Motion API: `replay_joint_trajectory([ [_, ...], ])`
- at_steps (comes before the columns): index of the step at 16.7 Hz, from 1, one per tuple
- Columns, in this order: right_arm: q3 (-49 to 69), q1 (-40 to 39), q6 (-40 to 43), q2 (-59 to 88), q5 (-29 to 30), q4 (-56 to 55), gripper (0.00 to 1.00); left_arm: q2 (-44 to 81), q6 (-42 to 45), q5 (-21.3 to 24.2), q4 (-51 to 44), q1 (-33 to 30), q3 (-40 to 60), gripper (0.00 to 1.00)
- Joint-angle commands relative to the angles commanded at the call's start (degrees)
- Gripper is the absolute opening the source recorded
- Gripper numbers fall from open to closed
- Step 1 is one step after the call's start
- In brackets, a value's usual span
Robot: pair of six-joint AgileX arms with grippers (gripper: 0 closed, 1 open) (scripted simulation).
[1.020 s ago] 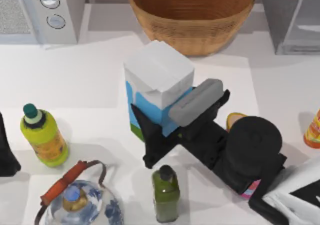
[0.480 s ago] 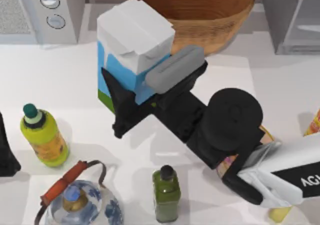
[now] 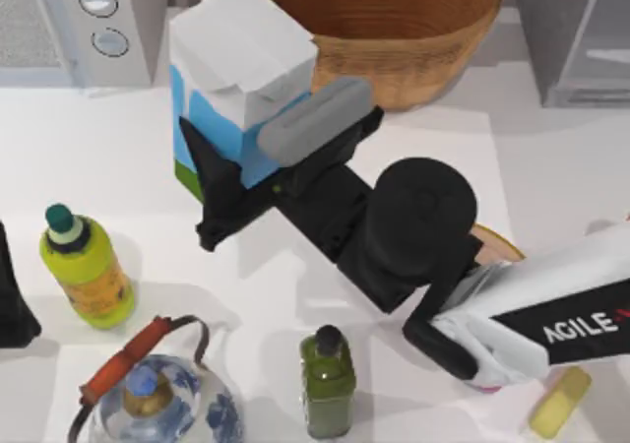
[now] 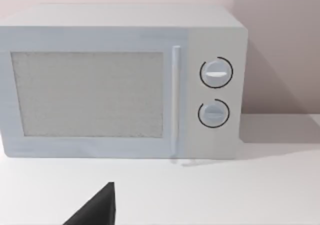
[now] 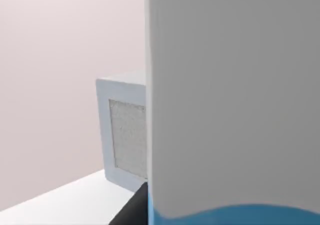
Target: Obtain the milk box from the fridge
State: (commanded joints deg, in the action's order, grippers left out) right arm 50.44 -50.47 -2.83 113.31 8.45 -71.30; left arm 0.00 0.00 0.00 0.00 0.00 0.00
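White on top and blue and white down its sides, with a patch of green at the bottom, the milk box (image 3: 241, 79) is clamped in the right claw (image 3: 271, 162) above the far half of the counter (image 3: 118, 158), toward the left. One dark finger lies along its near-left side and a grey pad (image 3: 315, 120) presses its right face, so the claw is closed on the carton. In the right wrist view the milk box (image 5: 235, 100) looms as a pale wall with a blue band low down.

Just right of the carton, at the counter's far edge, stands a woven basket (image 3: 394, 25). A microwave (image 3: 69, 25) with two round knobs sits in the far-left corner; its mesh panel also appears beyond the carton in the right wrist view, and the left wrist view faces its front (image 4: 120, 82). The fridge (image 3: 576, 34), grey with a pale glassy panel, occupies the far-right corner, well apart from the milk box.

Along the near edge stand a yellow-green bottle (image 3: 84, 266), a blue-and-white kettle (image 3: 157, 394) with a red-wrapped handle, and a dark green bottle (image 3: 327, 384). A small yellow block (image 3: 559, 402) lies near the near-right corner.

At the near part of the left edge, the left claw (image 3: 12, 295) sits parked; I cannot tell how its fingers stand.
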Motion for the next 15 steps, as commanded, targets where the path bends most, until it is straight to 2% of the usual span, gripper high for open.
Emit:
replay_joint_trajectory([
  [5, -4.19, 1.65, 1.74, 10.26, -2.02, -6.49, 0.00, 0.00, 0.00, 0.00, 0.00, 0.00, 0.00, 1.00],
  [10, -4.64, 1.95, 1.99, 10.76, -2.31, -6.93, 0.00, 0.00, 0.00, 0.00, 0.00, 0.00, 0.00, 1.00],
  [15, -4.64, 1.95, 1.99, 10.76, -2.31, -6.93, 0.38, 0.00, 0.00, 0.00, 0.00, 0.00, 0.00, 1.00],
])
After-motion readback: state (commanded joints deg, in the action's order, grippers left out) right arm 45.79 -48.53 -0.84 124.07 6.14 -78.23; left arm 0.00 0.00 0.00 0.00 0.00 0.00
